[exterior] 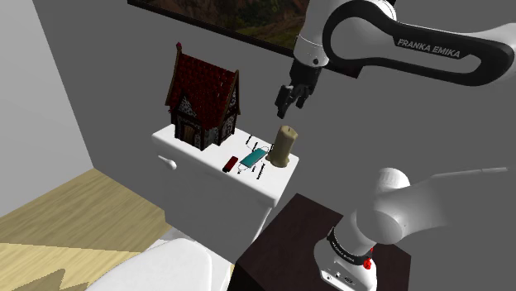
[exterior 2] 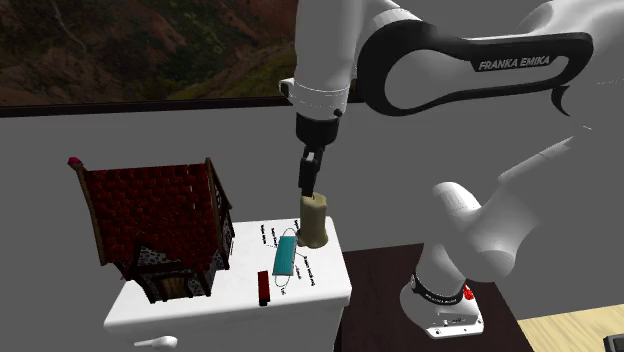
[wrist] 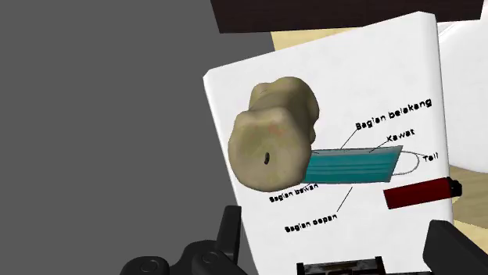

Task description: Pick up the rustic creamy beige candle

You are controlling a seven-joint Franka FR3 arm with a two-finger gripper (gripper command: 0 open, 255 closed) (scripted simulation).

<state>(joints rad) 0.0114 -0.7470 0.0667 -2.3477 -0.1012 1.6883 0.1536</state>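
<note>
One candle [wrist: 274, 141], one model house [exterior 2: 155, 225], one teal face mask [wrist: 352, 166], one dark red bar [wrist: 418, 193]

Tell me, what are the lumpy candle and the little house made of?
The candle looks like wax: it is matte beige with lumpy sides and a small dark wick hole on top. The little house is harder to tell. It shows dark red roof tiles, dark beams over pale walls and stony patches, so it may be painted wood or clay.
</note>
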